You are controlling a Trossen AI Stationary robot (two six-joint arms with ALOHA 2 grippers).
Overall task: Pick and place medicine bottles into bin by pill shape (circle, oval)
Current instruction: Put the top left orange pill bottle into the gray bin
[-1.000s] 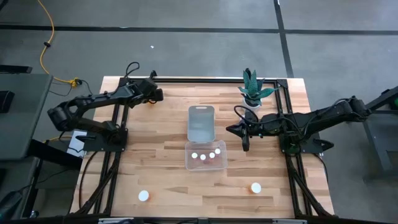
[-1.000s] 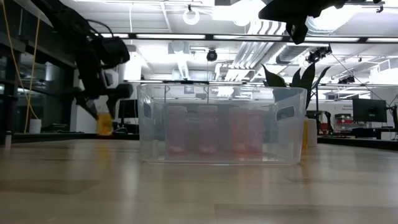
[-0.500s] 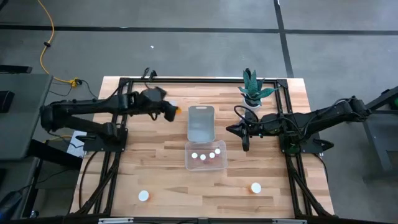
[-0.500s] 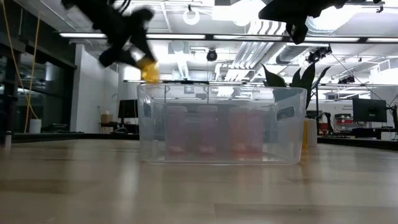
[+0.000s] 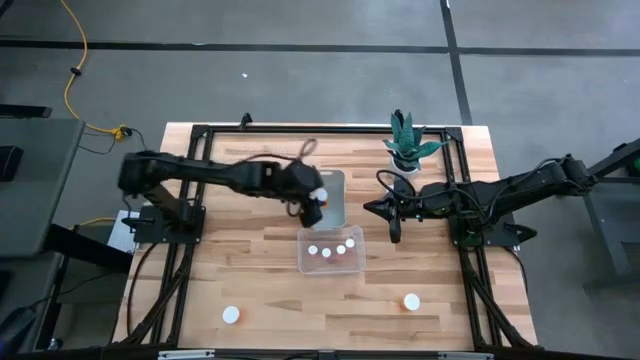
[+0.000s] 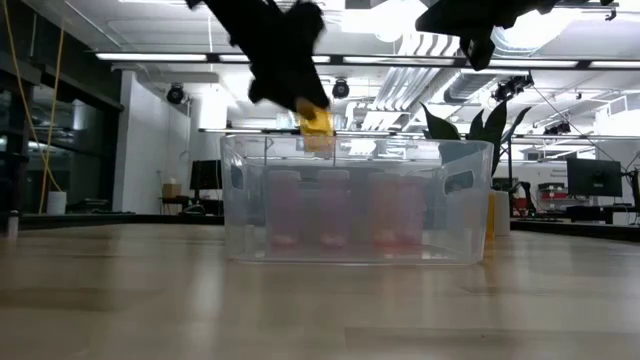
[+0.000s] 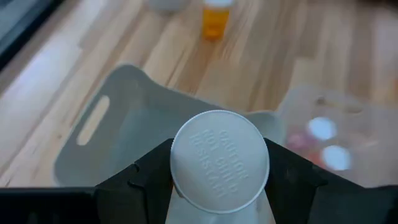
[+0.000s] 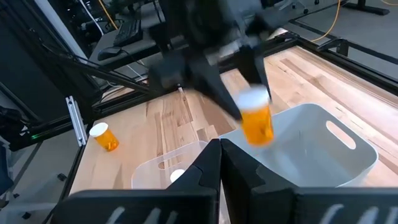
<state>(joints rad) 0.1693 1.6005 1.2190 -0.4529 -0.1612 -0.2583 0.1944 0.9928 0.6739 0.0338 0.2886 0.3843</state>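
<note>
**Left claw carrying a bottle over the bins; right arm parked**

Item 1, left arm: I see it reaching from the left side of the worktop [image 5: 240,270] across to the middle. Its left claw [image 5: 314,201] hangs at the left side of the grey bin [image 5: 324,182], up in the air above bin-rim height in the low view. The fingers are partly spread and clamped on a held bottle [image 5: 317,195], orange with a white cap; in the left wrist view the cap [image 7: 219,160] sits squarely between the two fingers.

Item 2, right arm: stretched in from the right, beside the potted plant [image 5: 406,143]. The right claw [image 5: 393,214] is closed on nothing, held high and just right of the grey bin.

Item 3, room to move: the clear bin [image 5: 331,251] lies just nearer than the grey bin, its long side nearly meeting the grey bin's short end. Bare wood lies either side of both bins. The held bottle hangs over the grey bin.

Item 4, other bottles: four white caps show inside the clear bin [image 5: 327,252]. One bottle [image 5: 231,315] stands near the front left edge, another [image 5: 411,301] near the front right, both well apart from either claw.
</note>
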